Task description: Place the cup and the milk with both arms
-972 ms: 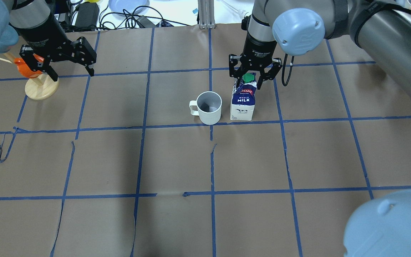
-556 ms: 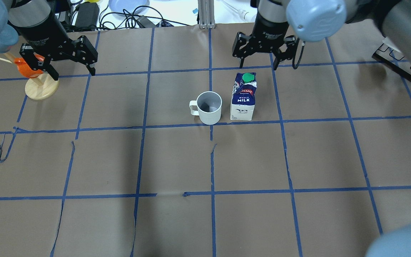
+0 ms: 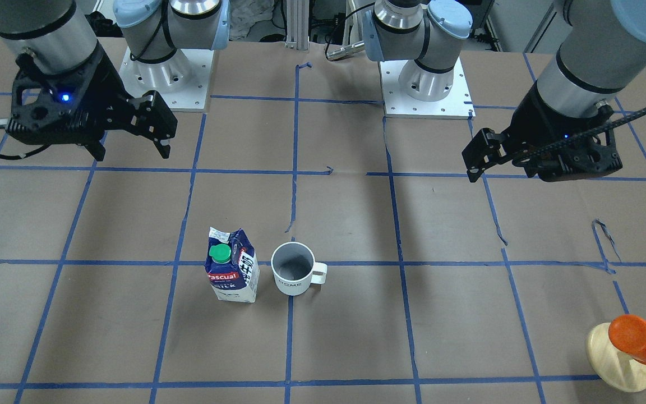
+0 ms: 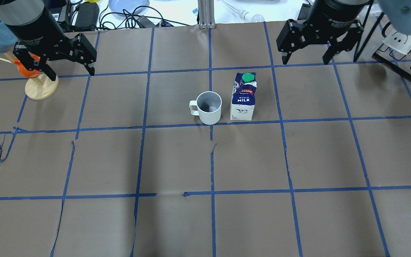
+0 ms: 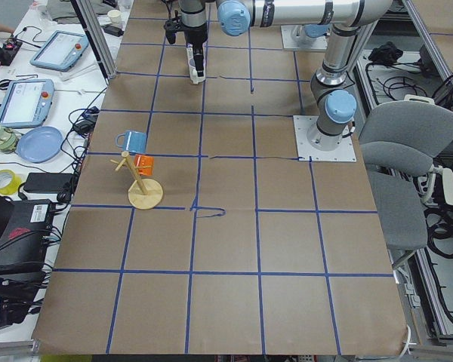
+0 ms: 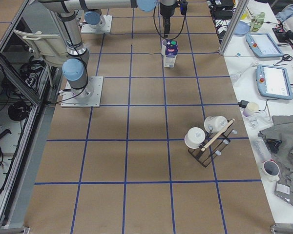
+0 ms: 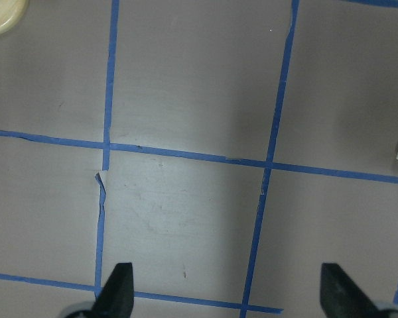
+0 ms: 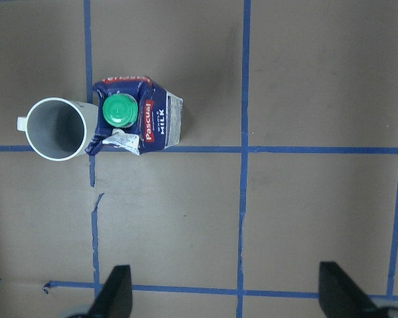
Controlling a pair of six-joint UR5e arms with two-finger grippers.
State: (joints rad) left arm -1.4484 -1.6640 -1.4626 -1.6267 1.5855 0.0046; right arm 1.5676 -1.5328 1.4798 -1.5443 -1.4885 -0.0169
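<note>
**Item 1. Cup** (image 4: 209, 107): stood upright near the middle of the table (image 4: 177, 160), handle turned toward the robot's left side. Nothing held it.

**Item 2. Milk** (image 4: 243, 99): stood upright just beside the cup on its handle-free side, with a narrow gap between them and the green cap on top. Nothing held it.

**Item 3. Right gripper** (image 4: 304, 60): jaws spread wide and empty, raised beyond the carton and off toward the robot's right, well apart from it.

**Item 4. Left gripper** (image 4: 72, 73): jaws spread wide and empty, hanging high above the table, well away from the orange cup (image 4: 27, 67) on its wooden stand (image 4: 42, 89).

**Handling note (a judgement, not an observation):** both things looked set down, so the step in hand was probably to clear the arms.
- Each arm should lift before it travels sideways.
- The jaws should be kept apart.
- The right arm should be routed away from the tall, light carton, which would tip at a brush.
- The left arm should be steered clear of the stand.
</note>
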